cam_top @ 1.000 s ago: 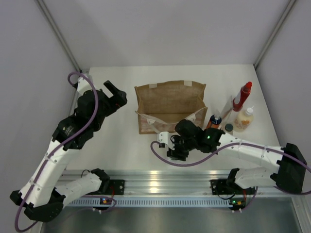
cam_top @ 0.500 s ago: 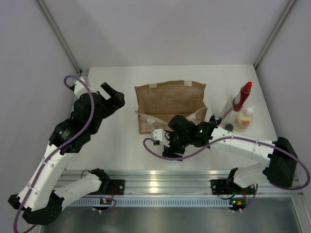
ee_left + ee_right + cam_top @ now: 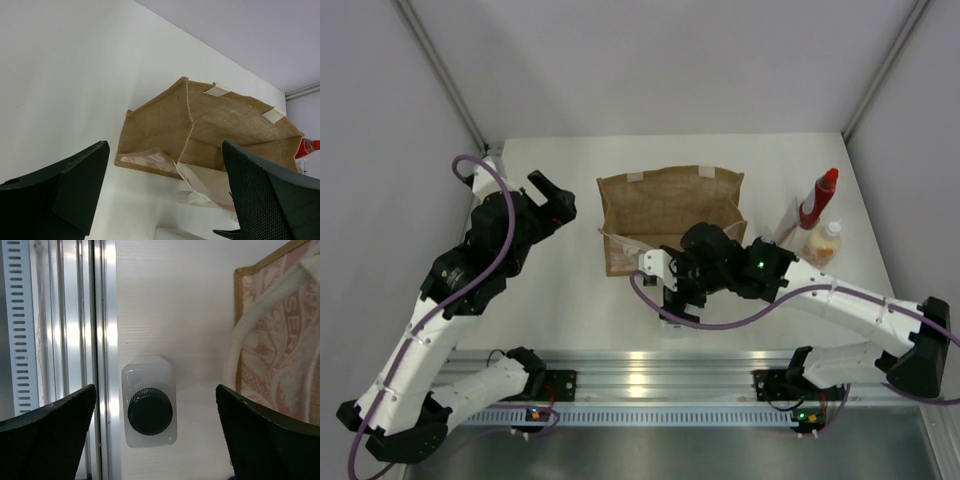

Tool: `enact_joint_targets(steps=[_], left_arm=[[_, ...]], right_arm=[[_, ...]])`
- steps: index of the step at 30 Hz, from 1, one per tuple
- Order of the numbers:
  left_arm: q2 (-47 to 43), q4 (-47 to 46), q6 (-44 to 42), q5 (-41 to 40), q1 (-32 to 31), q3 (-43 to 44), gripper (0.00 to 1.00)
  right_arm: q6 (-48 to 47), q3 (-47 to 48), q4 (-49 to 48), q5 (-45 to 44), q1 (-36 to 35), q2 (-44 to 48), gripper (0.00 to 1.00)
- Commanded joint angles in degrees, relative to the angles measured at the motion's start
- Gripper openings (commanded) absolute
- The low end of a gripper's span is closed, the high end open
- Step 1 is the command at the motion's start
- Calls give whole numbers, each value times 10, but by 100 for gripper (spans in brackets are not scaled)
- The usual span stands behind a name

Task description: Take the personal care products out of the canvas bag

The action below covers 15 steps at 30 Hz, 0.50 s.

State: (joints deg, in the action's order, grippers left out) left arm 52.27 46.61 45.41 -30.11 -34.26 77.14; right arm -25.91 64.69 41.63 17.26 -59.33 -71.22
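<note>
right gripper [image 3: 156,389]: released, jaws spread wide and pointing straight down at the table [image 3: 570,290]; neither finger touches anything.
left gripper [image 3: 165,150]: also released, jaws wide apart and holding nothing, hanging over the table left of the bag.
around the right gripper: the aluminium rail [image 3: 65,340] at the table's near edge runs on one side; the bag's pale patterned front and its cream handle [image 3: 242,330] are on the other.
in the way: nothing lies between the right fingers and the bottle below them. In the top view the right arm [image 3: 840,300] covers the table between the bag and the bottles at the far right, so what stands there cannot be told.
white squarish bottle [image 3: 150,407]: translucent white body with rounded corners and a dark round screw cap, upright, seen from directly above.
bottle to gripper: directly beneath the right gripper, between its two fingers and apart from both.
bottle's place: on the table outside the bag, in front of the bag's near face, just beside the rail.
canvas bag [image 3: 670,210]: tan woven, mouth open, small white tabs at the rim, standing mid-table between the two grippers.
red bottle [image 3: 817,200]: on the table right of the bag.
cream bottle [image 3: 823,243]: just beside the red one, on its near side.
</note>
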Motion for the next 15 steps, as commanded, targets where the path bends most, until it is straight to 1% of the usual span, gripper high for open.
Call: enact_joint_targets(steps=[1, 2, 5, 6, 9, 10, 12, 13, 15], left_arm=[[2, -9, -23, -12, 1, 5, 98], [3, -7, -26, -15, 2, 6, 98], [7, 0, -36, -21, 2, 13, 98], [10, 1, -45, -21, 1, 15, 98], [24, 11, -61, -26, 2, 29, 98], [33, 15, -66, -28, 2, 34, 98], [43, 27, -79, -35, 2, 51, 98], [54, 31, -85, -37, 2, 58, 98], [70, 42, -101, -45, 4, 77, 98]], right_arm=[[12, 49, 10, -10, 12, 50, 99], [19, 61, 9, -16, 16, 60, 99], [64, 94, 7, -82, 27, 64, 99], [79, 100, 1, -136, 33, 64, 99], [142, 127, -20, -214, 61, 67, 99], [157, 132, -27, -226, 87, 70, 99], [206, 142, -39, -251, 116, 82, 99], [223, 144, -40, -259, 150, 86, 99], [280, 152, -39, -277, 184, 95, 99]])
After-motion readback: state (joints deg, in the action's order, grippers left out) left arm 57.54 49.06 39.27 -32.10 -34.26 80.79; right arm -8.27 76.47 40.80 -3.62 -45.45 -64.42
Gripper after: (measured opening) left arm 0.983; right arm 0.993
